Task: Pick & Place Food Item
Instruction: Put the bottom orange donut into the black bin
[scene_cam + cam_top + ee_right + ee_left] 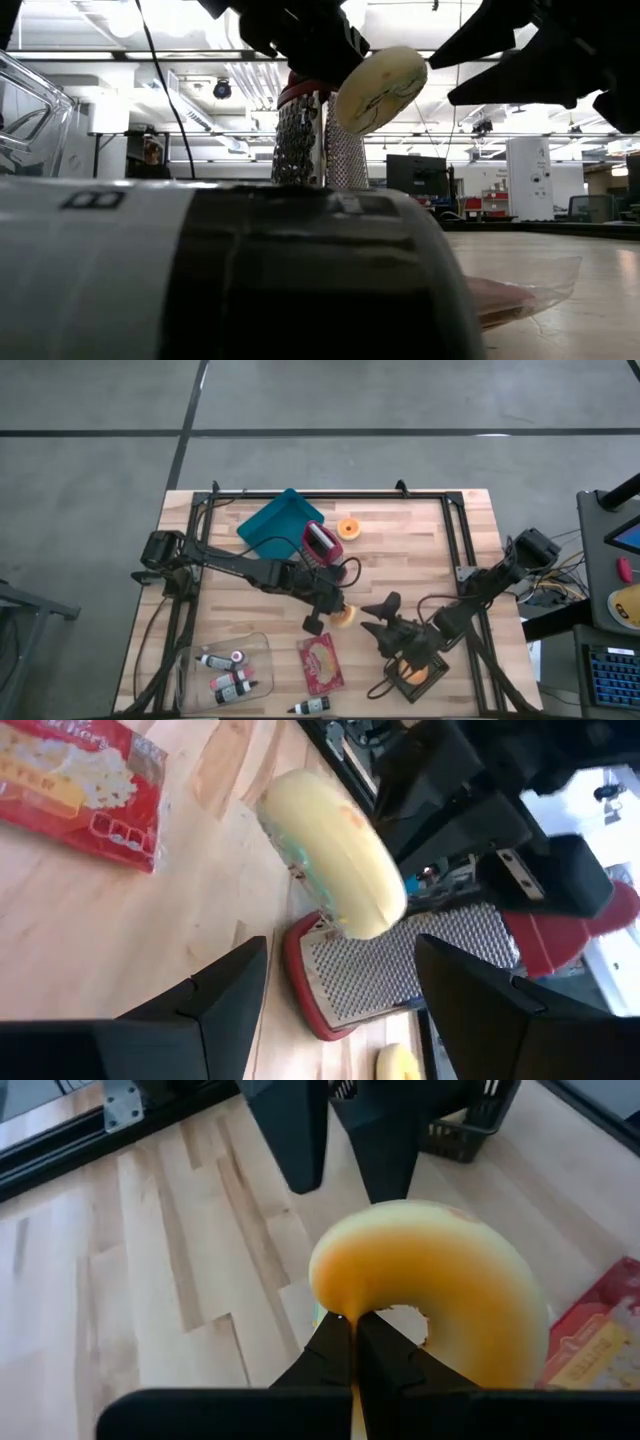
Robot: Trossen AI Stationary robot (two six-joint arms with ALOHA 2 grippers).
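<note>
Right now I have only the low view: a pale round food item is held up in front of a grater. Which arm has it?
Observer: The left claw, shut on the rim of the yellow doughnut.
Operator: Is the other claw touching it?
Observer: No. The right claw is open and faces the doughnut, apart from it.
Operator: What lies below it?
Observer: The bare wooden table, with a red snack packet lying close by.

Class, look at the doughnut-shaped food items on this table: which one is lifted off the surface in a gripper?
The pale yellow doughnut near the table's middle, pinched by the shut left gripper. The orange-topped one lies free beside the teal tray; another sits in the black basket.
</note>
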